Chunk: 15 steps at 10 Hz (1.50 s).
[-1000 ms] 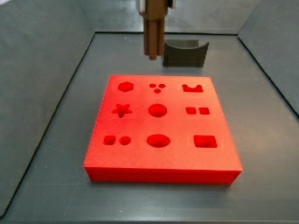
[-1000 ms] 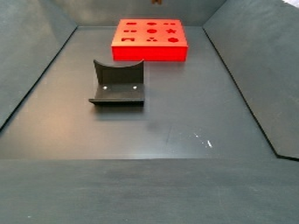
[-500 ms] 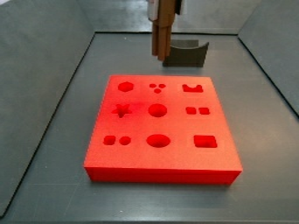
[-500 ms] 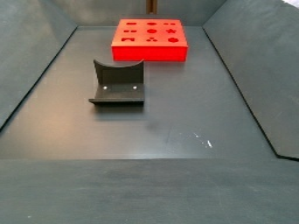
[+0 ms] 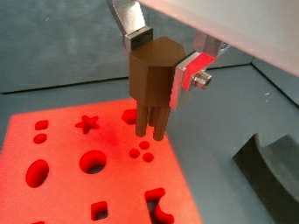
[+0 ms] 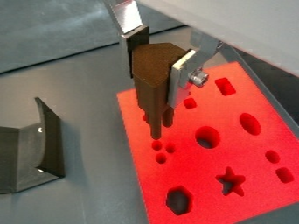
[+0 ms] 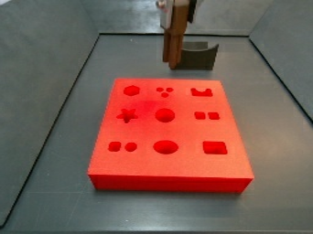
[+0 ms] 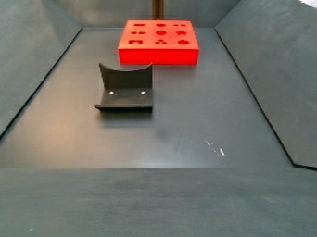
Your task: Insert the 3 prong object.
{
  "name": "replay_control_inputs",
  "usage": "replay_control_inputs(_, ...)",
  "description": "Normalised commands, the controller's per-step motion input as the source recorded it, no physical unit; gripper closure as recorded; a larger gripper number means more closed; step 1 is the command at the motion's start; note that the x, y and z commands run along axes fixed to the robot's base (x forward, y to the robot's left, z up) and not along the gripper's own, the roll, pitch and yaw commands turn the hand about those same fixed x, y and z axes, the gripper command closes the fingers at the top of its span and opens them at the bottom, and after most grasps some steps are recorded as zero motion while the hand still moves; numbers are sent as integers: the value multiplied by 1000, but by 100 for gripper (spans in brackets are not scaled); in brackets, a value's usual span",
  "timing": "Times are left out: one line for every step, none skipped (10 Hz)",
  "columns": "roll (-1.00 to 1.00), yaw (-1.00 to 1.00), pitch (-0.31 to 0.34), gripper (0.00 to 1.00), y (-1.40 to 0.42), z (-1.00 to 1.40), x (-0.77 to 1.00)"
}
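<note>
Gripping the 3 prong object [image 5: 152,77] between its silver plates, the end effector [image 5: 158,66] hangs above the red board [image 5: 59,188], and both wrist views show the brown piece upright with its prongs pointing down. In a wrist view the prongs [image 6: 156,125] end just above the board, near the cluster of three small round holes [image 6: 163,154], which I take to be the matching socket. They are clearly not in it: the three holes show open and empty. In a side view the piece [image 7: 177,35] appears above the far edge of the board [image 7: 171,128], in front of the fixture [image 7: 193,55] on the table [image 7: 49,110].

As for progress, the pickup looks finished and the carry to the board mostly so. What remains, by my judgement, is the final lining up of prongs over holes, the descent, and the release. Whether the prongs sit exactly over the holes cannot be told from these angles. The other side view shows board [image 8: 158,42] and fixture [image 8: 125,88] well apart, with the brown piece partly visible at the top edge.
</note>
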Motion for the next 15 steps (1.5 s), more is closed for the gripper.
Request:
replay_control_inputs(0, -220, 130, 100, 0, -543, 86)
replay_control_inputs(0, -194, 139, 100, 0, -500, 111)
replay_control_inputs(0, -143, 131, 100, 0, -400, 94)
replay_control_inputs(0, -111, 103, 100, 0, -403, 0)
replay_control_inputs(0, 0, 20, 100, 0, -331, 0)
replay_control_inputs(0, 54, -3, 100, 3, -266, -3)
replay_control_inputs(-14, 89, -16, 100, 3, -231, -60)
replay_control_inputs(-20, 94, -54, 100, 0, -171, -229)
replay_control_inputs(0, 117, -101, 100, 0, -143, -351)
replay_control_inputs(0, 243, -99, 100, 0, -146, -203)
replay_control_inputs(17, 340, -67, 100, 0, -89, 0)
replay_control_inputs(50, 314, -6, 100, 0, -43, 174)
replay_control_inputs(23, 231, 10, 100, 0, 0, 406)
replay_control_inputs(0, 0, 169, 100, 0, 14, 440)
replay_control_inputs(0, -103, 163, 100, 0, 0, 377)
